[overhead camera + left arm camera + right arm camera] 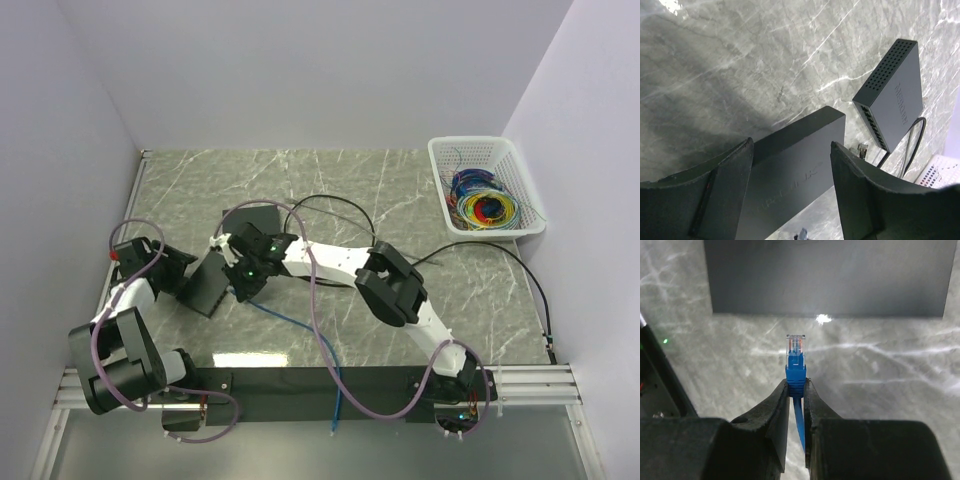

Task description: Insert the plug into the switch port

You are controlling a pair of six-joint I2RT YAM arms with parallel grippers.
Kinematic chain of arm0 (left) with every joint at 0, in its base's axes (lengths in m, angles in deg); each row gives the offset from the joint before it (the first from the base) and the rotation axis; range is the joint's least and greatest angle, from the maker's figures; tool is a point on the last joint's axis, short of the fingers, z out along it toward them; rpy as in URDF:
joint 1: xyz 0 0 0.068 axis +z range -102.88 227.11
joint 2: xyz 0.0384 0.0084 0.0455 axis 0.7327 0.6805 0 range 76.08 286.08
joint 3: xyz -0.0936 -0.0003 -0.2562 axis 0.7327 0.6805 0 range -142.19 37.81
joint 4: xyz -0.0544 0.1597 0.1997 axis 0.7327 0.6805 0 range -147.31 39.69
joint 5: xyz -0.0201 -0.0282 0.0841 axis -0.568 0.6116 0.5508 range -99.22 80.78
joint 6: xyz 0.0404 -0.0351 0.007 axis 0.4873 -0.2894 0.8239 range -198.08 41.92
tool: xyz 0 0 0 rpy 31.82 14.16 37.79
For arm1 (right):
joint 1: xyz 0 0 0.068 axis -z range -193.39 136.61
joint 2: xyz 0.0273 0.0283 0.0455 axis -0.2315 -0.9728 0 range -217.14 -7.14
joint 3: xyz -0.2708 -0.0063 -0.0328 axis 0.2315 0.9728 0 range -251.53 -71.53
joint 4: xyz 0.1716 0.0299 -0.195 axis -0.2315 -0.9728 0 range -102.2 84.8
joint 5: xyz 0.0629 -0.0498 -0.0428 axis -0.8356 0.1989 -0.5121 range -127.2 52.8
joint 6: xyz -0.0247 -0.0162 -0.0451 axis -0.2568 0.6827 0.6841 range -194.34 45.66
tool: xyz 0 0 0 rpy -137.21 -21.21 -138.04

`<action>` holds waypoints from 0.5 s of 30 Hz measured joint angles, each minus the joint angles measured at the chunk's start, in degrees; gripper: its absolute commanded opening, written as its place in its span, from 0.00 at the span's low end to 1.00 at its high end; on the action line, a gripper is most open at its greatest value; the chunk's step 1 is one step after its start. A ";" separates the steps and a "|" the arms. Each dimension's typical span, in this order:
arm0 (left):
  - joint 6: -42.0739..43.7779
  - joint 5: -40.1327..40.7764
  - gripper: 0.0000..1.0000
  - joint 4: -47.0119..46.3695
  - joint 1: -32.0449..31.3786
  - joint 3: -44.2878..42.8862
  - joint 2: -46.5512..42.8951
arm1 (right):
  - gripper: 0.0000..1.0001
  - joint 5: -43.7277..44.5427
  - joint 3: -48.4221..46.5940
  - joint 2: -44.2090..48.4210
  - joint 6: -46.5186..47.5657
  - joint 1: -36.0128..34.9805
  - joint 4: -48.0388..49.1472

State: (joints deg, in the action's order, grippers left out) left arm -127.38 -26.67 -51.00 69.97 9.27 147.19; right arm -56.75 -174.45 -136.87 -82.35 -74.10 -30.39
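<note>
A clear-tipped plug (795, 347) on a blue cable (300, 325) is pinched by its blue boot in my right gripper (796, 382), which is shut on it. The plug points at a blank dark face of the black switch (825, 275), a short gap away. That switch (212, 287) lies diagonally between the wide-apart fingers of my left gripper (791, 142). It (790, 170) sits close against the left finger, and bare table shows between it and the right finger. Its ports are hidden. In the top view, the right gripper (245, 275) reaches across towards the left gripper (178, 268).
A second black switch (895, 95) lies further back with its port row showing, a black cable (340, 202) and a loose clear plug (862, 149) beside it. A white basket (487, 150) of coloured cables stands at the back right. Grey walls close in both sides.
</note>
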 measured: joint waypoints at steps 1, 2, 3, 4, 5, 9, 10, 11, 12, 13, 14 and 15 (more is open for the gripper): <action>0.00 -0.24 0.68 -0.46 0.00 0.39 -0.02 | 0.00 0.44 -1.40 -0.87 0.04 -0.04 -0.98; -0.02 -0.33 0.68 -0.79 0.00 0.72 -0.02 | 0.00 0.94 -2.67 -1.75 0.09 -0.11 -1.95; -0.02 -0.52 0.69 -1.14 0.00 1.14 -0.15 | 0.00 1.66 -3.63 -2.49 0.07 -0.20 -2.95; -0.02 -0.68 0.69 -1.29 0.00 1.53 -0.37 | 0.00 2.29 -4.22 -2.99 0.07 -0.28 -3.98; -0.02 -0.72 0.68 -1.40 0.00 1.90 -0.72 | 0.00 2.89 -4.50 -3.34 0.07 -0.39 -4.87; -0.02 -0.85 0.68 -1.51 0.00 3.04 -2.69 | 0.00 4.96 -5.09 -3.76 -0.04 -0.68 -7.87; -0.02 -0.90 0.68 -1.66 0.00 3.26 -3.15 | 0.00 5.38 -5.49 -3.78 0.02 -0.76 -8.66; -0.02 -0.94 0.68 -1.95 0.00 3.52 -3.52 | 0.00 5.79 -5.79 -3.82 0.00 -0.81 -9.31; -0.02 -0.96 0.68 -2.21 0.00 3.78 -3.80 | 0.00 6.12 -6.12 -3.89 -0.02 -0.83 -10.03; -0.02 -1.05 0.68 -2.38 0.00 3.91 -3.93 | 0.00 6.51 -6.75 -4.13 0.00 -0.92 -10.95; -0.02 -1.22 0.68 -2.58 0.00 4.00 -4.00 | 0.00 6.69 -7.82 -4.63 -0.02 -1.01 -11.67; 0.00 -1.36 0.67 -2.71 0.00 4.07 -4.00 | 0.00 6.88 -9.03 -5.31 -0.02 -1.09 -12.28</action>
State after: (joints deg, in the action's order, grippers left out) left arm -127.38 -28.02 -53.71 69.97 13.34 143.19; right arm -49.87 -183.47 -142.18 -82.37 -75.19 -42.68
